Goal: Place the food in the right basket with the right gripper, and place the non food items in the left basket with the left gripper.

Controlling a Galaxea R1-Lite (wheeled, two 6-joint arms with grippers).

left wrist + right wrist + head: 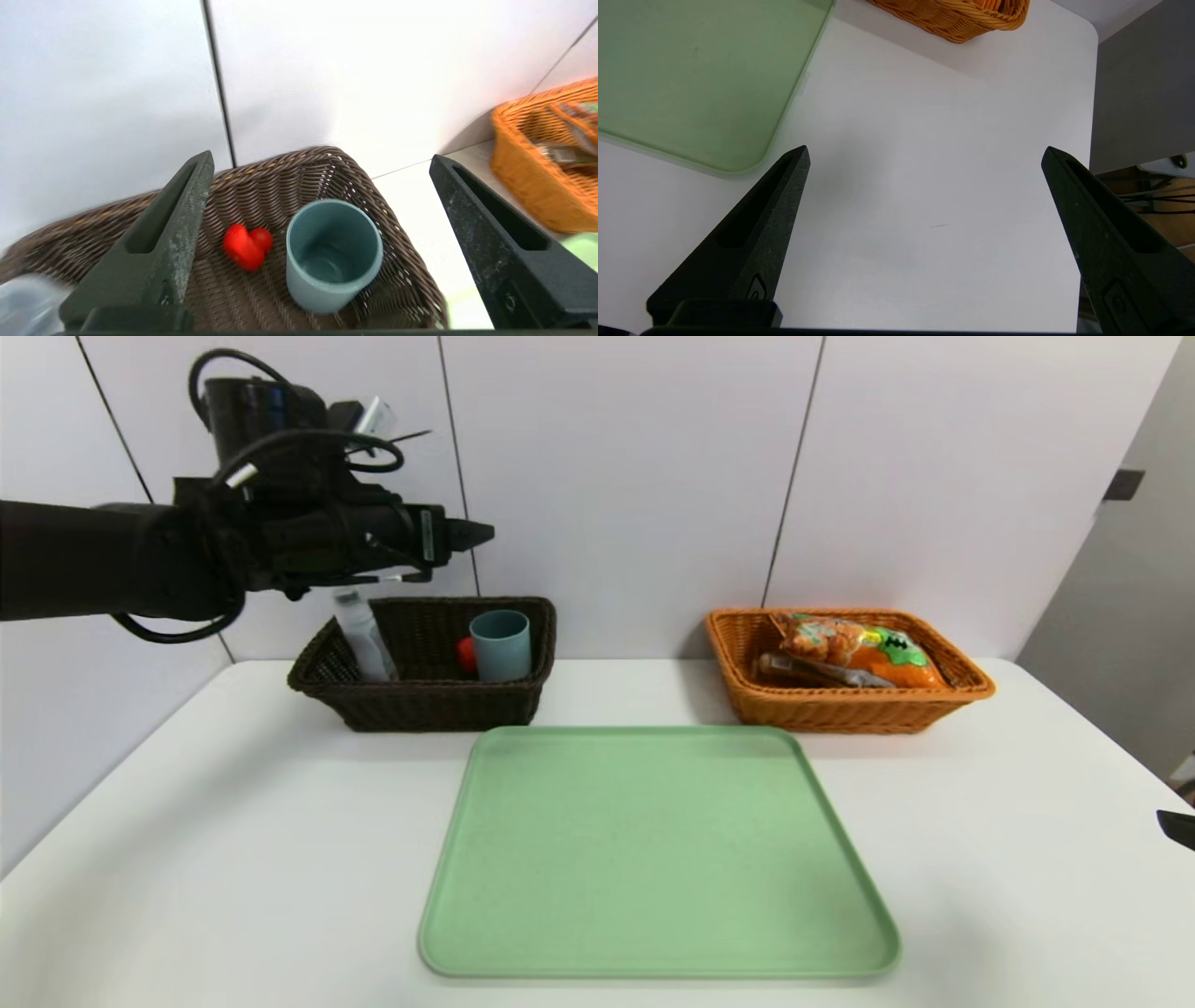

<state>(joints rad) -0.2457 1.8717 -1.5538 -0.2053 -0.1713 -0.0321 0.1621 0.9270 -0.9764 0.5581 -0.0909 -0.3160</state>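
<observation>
Head view: the left pincer hangs above the dark left basket, which holds bottle, red toy and cup; the orange right basket holds the snack bag.
Left wrist view: left pincer released, nothing between its fingers.
Right wrist view: the right pincer, spread wide, hangs over the white surface, near that orange basket.

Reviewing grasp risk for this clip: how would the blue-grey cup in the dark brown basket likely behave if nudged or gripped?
The blue-grey cup stands upright and looks empty, so it is probably light and could tip if pushed near the rim. Its smooth, round wall may slip between flat fingers, and it would likely roll once on its side. The uneven weave of the left basket beneath it may add wobble.
</observation>
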